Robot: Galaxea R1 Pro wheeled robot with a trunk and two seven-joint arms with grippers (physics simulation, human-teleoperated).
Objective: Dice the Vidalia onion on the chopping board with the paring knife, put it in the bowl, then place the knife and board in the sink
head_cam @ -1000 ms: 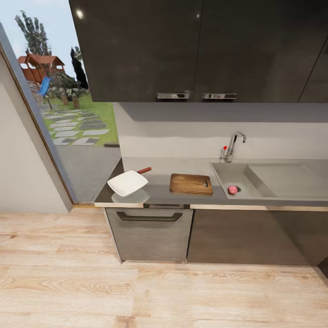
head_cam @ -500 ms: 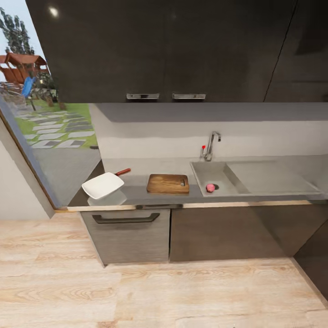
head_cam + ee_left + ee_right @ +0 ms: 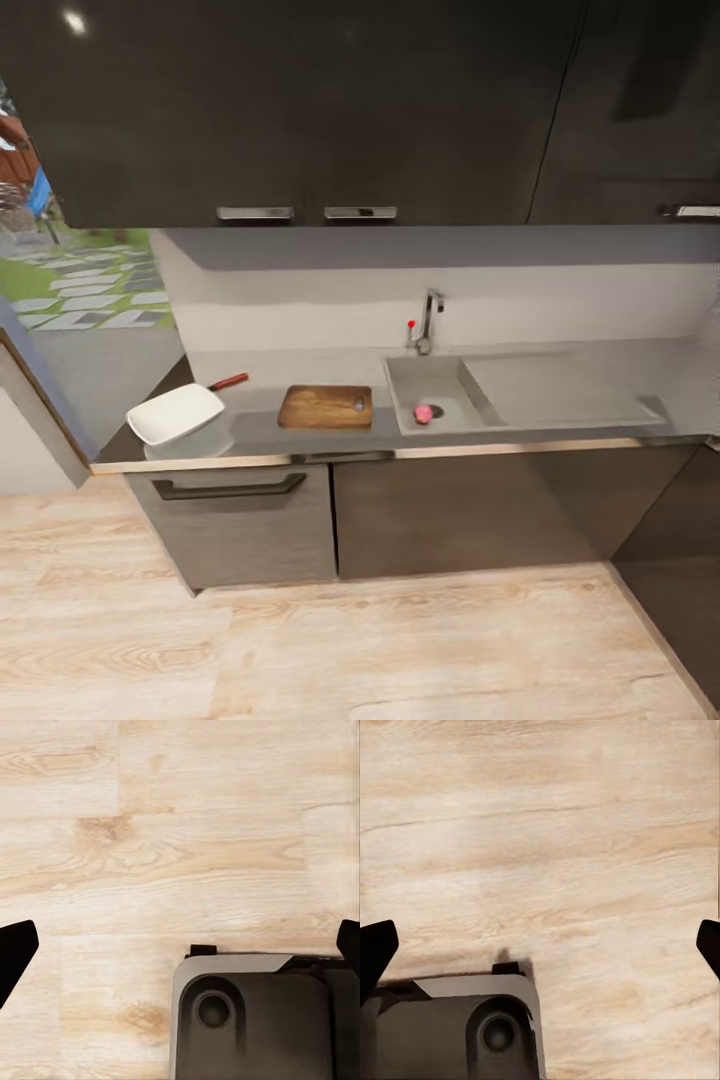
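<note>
The onion [image 3: 424,413] lies in the sink [image 3: 445,378], by the drain, right of the board [image 3: 325,407] on the bench [image 3: 300,436]. Both arms hang low over the floor [image 3: 150,855], left pincer [image 3: 180,945] and right pincer [image 3: 540,945] spread apart, empty. The bench looks well out of reach; neither arm seems nearer.

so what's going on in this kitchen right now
Nothing is being handled yet. The robot stands back from the countertop, and both wrist cameras look down at the wood floor with fingers spread wide. The onion sits in the sink by the drain. The chopping board lies left of the sink, with the white bowl and the knife further left.
</note>
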